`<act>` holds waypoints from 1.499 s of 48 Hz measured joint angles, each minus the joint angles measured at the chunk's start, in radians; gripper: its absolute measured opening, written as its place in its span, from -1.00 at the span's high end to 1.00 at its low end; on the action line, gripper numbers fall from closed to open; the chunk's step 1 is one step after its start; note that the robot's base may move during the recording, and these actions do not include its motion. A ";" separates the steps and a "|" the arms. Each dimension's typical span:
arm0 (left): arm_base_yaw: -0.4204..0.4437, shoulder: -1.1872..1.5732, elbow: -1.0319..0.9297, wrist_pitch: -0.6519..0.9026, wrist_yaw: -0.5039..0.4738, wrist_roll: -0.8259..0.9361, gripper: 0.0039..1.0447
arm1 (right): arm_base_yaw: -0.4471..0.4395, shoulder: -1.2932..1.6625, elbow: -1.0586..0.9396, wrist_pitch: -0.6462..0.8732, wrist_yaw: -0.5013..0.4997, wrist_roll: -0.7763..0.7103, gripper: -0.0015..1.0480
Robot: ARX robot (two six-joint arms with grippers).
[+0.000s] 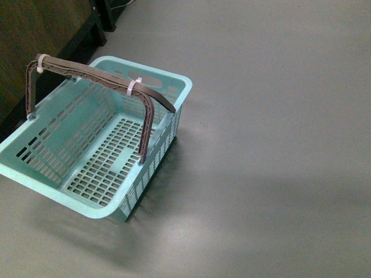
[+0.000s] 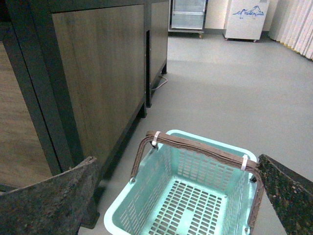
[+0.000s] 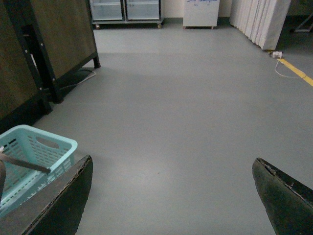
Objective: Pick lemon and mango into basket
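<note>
The mint-blue basket stands empty on the grey floor at the left of the front view, its brown handles upright and tied with white zip ties. It also shows in the left wrist view and at the edge of the right wrist view. My left gripper is open and hangs short of the basket. My right gripper is open over bare floor, to the right of the basket. The lemon and the mango are out of view.
A dark wood cabinet on black legs stands close behind and left of the basket. Glass-door units, a white chest and curtains line the far wall. A yellow floor line runs at the right.
</note>
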 joint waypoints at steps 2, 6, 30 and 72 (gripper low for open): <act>0.007 0.014 0.008 -0.026 0.017 -0.022 -0.87 | 0.000 0.000 0.000 0.000 0.000 0.000 -0.83; 0.059 0.189 0.117 -0.261 0.188 -0.238 -0.87 | 0.000 0.000 0.000 0.000 -0.002 0.000 -0.83; 0.157 1.361 0.368 0.487 0.332 -1.077 -0.87 | 0.000 0.000 0.000 0.000 -0.002 0.000 -0.83; -0.090 2.337 1.244 0.530 0.239 -1.266 -0.86 | 0.000 0.000 0.000 0.000 -0.003 0.000 -0.83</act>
